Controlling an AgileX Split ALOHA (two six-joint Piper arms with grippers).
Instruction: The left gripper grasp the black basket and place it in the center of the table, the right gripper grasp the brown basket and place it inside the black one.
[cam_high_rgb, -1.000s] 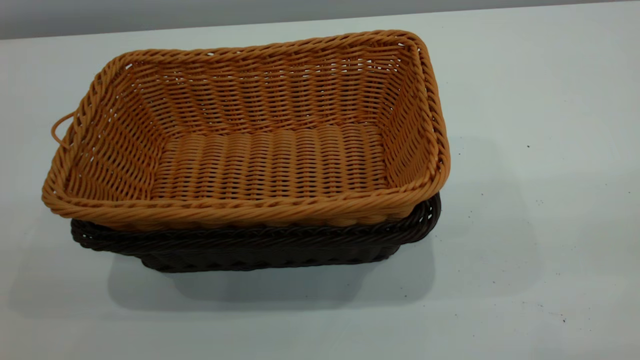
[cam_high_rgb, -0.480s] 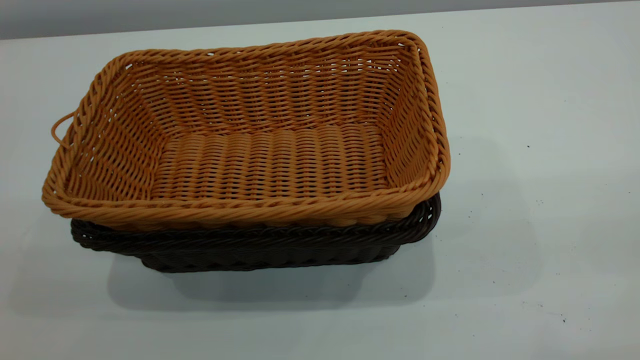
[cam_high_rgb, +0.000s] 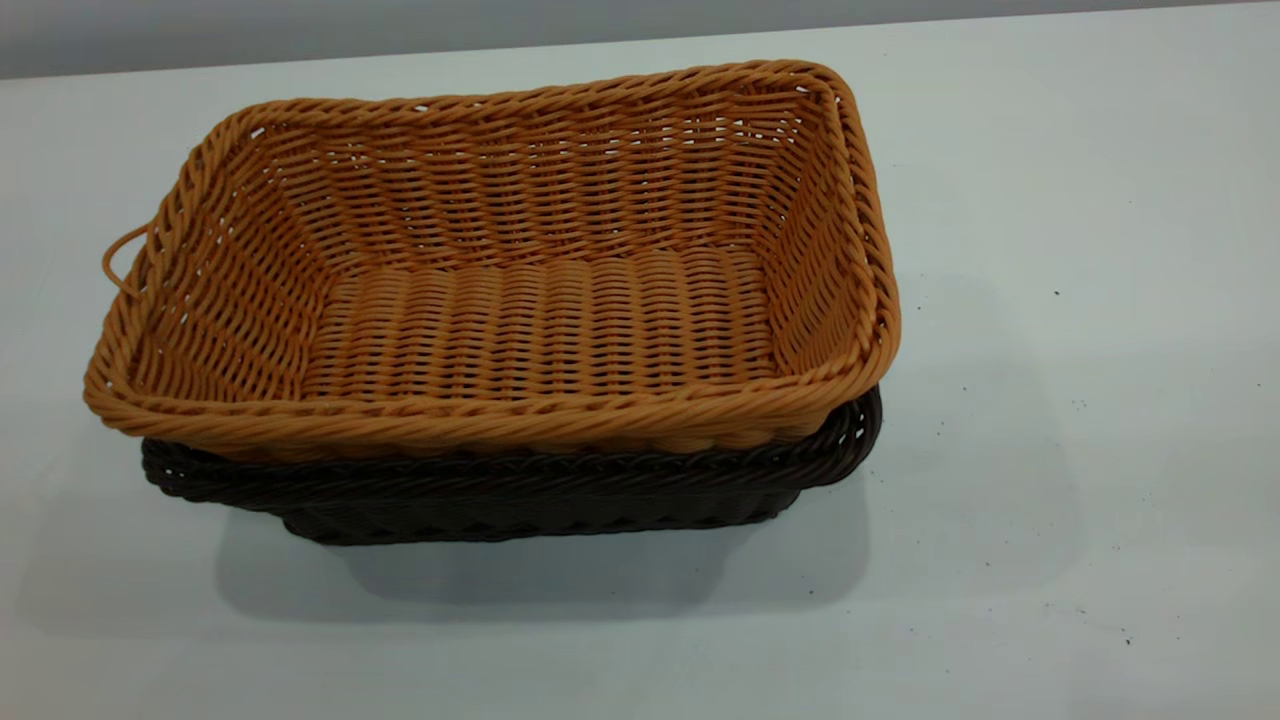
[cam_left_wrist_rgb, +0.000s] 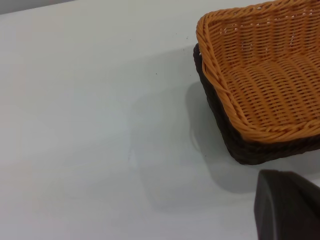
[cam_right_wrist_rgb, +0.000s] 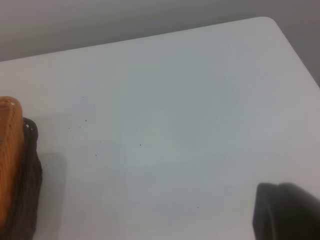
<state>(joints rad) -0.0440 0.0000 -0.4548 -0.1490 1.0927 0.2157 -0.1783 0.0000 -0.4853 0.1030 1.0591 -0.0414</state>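
Observation:
The orange-tan brown basket (cam_high_rgb: 520, 300) sits nested inside the black basket (cam_high_rgb: 520, 500) in the middle of the table (cam_high_rgb: 1050, 250). Only the dark rim and lower wall of the black one show beneath it. A small loop sticks out of the brown basket's left short end. Neither arm appears in the exterior view. In the left wrist view a dark part of my left gripper (cam_left_wrist_rgb: 287, 205) hangs off to the side of the stacked brown basket (cam_left_wrist_rgb: 270, 85) and black basket (cam_left_wrist_rgb: 235, 145), apart from them. My right gripper (cam_right_wrist_rgb: 285, 212) is over bare table, away from the brown basket (cam_right_wrist_rgb: 9, 150).
Bare pale tabletop with a few dark specks (cam_high_rgb: 1055, 293) surrounds the baskets on all sides. The table's far edge (cam_high_rgb: 640, 42) meets a grey wall. A rounded table corner (cam_right_wrist_rgb: 270, 21) shows in the right wrist view.

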